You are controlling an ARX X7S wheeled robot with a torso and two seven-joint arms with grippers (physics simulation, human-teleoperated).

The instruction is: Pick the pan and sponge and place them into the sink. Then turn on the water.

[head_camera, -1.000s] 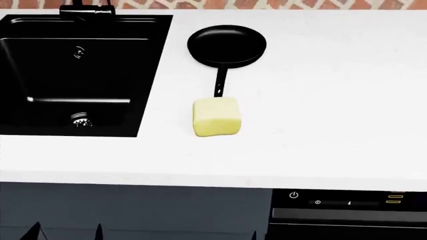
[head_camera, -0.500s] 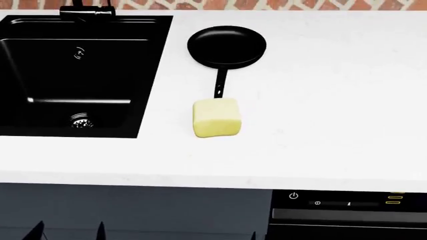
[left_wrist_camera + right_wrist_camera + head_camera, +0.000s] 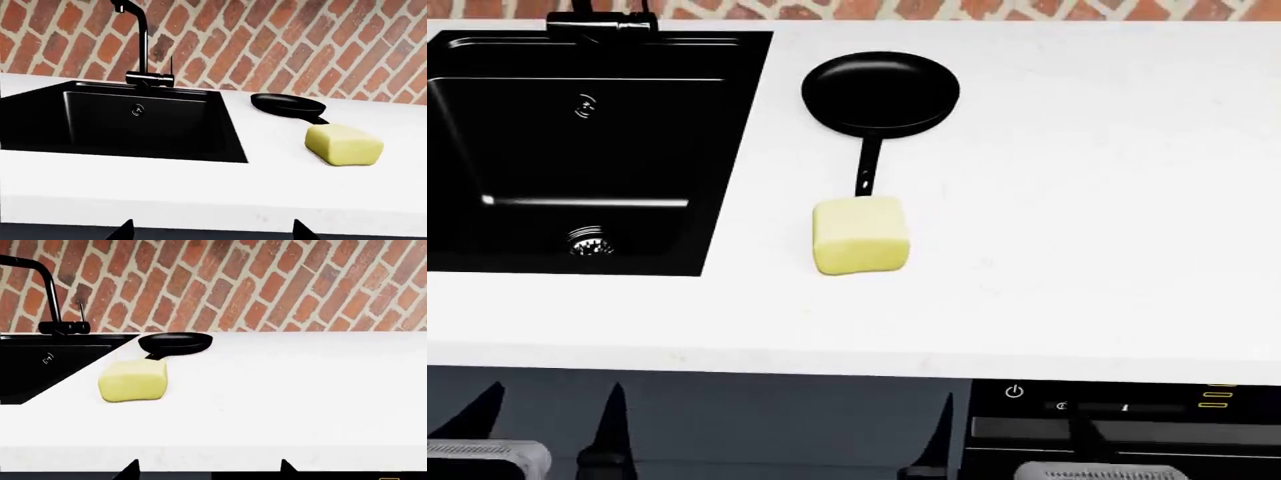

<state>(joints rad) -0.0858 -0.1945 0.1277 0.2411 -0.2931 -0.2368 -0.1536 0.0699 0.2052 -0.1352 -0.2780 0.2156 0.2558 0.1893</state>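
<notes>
Black pan (image 3: 881, 93) resting on white tabletop (image 3: 1068, 220) beside sink (image 3: 714, 150), handle toward sponge (image 3: 860, 235). Both untouched, outside basin. Left claw (image 3: 545, 425) and right claw (image 3: 1014, 430) below tabletop edge, spread wide, empty, staged for approach.

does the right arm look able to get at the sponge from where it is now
Probably yes. The sponge lies in the open on the counter, with only the pan handle's end close behind it. The right end effector, fingers apart, sits below the counter edge, so it must rise first.

Open countertop (image 3: 1094, 200) around pan (image 3: 881, 93) and sponge (image 3: 861, 235); sink (image 3: 587, 150) unobstructed above.
</notes>
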